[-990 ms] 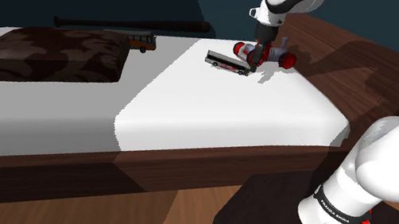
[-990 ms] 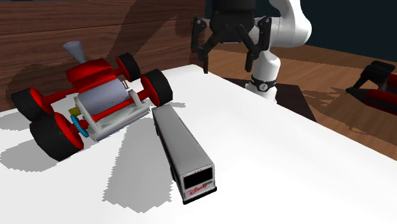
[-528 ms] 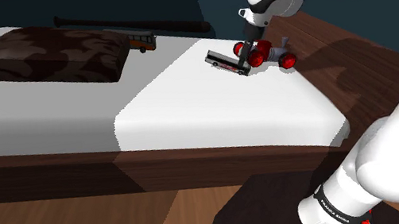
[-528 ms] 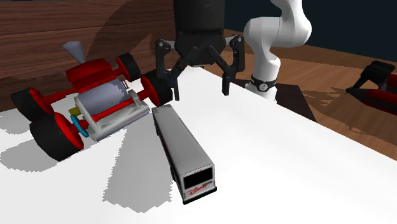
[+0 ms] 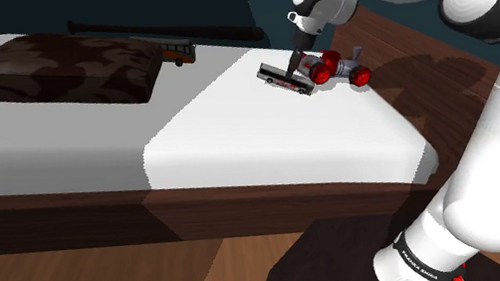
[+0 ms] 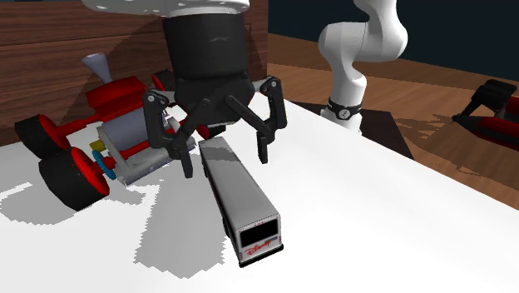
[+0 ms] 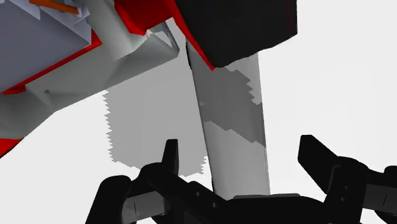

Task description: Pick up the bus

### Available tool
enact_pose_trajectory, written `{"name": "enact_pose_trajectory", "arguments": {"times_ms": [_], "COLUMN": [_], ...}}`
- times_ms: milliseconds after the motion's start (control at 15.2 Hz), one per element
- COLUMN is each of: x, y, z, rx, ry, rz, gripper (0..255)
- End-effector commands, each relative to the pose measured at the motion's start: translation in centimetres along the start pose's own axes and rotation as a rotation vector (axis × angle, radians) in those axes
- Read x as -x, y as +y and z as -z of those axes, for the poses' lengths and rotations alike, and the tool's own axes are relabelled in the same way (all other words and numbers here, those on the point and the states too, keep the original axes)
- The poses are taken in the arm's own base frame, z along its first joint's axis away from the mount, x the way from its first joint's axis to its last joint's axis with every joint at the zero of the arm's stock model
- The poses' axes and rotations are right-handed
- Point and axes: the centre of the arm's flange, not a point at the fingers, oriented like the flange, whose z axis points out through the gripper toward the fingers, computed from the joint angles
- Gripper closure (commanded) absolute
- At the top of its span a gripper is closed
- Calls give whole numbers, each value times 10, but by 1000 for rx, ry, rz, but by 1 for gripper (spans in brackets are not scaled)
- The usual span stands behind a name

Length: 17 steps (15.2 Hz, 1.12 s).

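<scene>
Grey box-shaped toy bus [image 6: 237, 191] lies on the white bed [image 6: 374, 225], just beside a red toy racing car [image 6: 108, 141]. The black pincer [image 6: 224, 158] hangs over its middle, spread wide and holding nothing, one finger to each long side. The bus looks rigid, light and smooth-walled, so I'd clamp across its narrow width near mid-length. The car's wheel crowds one finger. The other side is open sheet.

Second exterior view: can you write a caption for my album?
Open gripper poised over the grey bus, red racing car beside it, on a white surface.
</scene>
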Motion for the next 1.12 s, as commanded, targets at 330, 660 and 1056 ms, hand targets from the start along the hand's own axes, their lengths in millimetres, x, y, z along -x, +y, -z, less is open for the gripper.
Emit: {"name": "enact_pose_trajectory", "arguments": {"times_ms": [330, 660, 1056], "x": [6, 7, 6], "y": [3, 3, 3], "z": [-33, -33, -33], "rx": [0, 0, 0], "ry": [3, 3, 3], "rz": [3, 3, 3], "gripper": [0, 255, 255]}}
